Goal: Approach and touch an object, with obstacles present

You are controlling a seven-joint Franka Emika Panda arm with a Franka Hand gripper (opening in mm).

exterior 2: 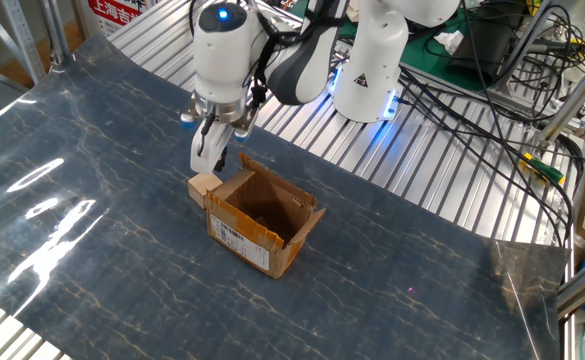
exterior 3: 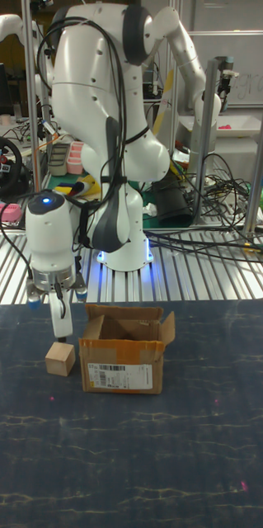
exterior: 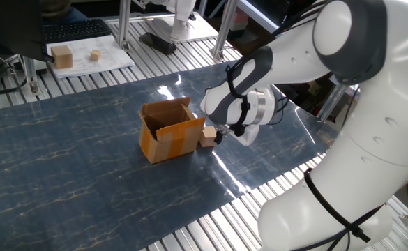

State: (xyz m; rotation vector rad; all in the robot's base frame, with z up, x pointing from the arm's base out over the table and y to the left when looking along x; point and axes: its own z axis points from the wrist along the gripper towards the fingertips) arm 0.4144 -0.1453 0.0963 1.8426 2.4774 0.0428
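Fingers (exterior 3: 61, 330) just above wooden cube (exterior 3: 60, 360) beside cardboard box (exterior 3: 121, 358) on desk (exterior 3: 147, 462)

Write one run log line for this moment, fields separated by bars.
phase: final approach | gripper: just above wooden cube, contact unclear | cardboard box: right beside cube, untouched | jaws: state unclear

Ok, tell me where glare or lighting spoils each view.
One fixed view: white glare streaks on the mat behind the box; cube clear. Other fixed view: broad reflections at the mat's left edge, blue glow under the arm's base. Tall fixed view: dimmer, the pincer white above the cube.
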